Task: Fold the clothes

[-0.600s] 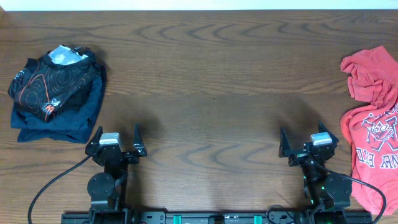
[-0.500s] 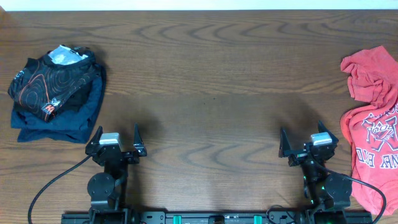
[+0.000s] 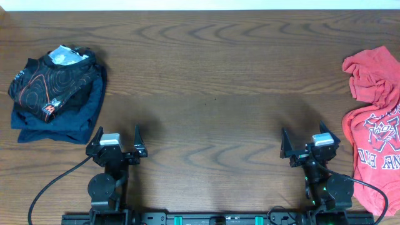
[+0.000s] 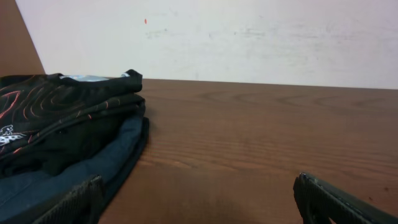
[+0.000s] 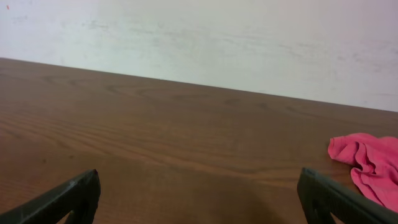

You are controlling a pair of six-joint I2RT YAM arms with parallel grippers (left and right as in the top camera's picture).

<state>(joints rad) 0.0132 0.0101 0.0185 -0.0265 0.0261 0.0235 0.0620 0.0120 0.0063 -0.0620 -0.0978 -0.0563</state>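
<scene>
The coral-red T-shirt (image 3: 374,125) lies crumpled at the table's right edge, its white print facing up; a fold of it shows at the right of the right wrist view (image 5: 370,165). My right gripper (image 3: 301,139) is open and empty near the front edge, just left of the shirt and not touching it; it also shows in the right wrist view (image 5: 199,190). My left gripper (image 3: 116,137) is open and empty near the front left; it also shows in the left wrist view (image 4: 199,196).
A black garment with orange contour lines (image 3: 55,84) lies on a folded navy-blue garment (image 3: 62,122) at the left, also in the left wrist view (image 4: 56,124). Bare wooden table (image 3: 212,94) lies between the arms. A pale wall (image 5: 199,37) stands behind the far edge.
</scene>
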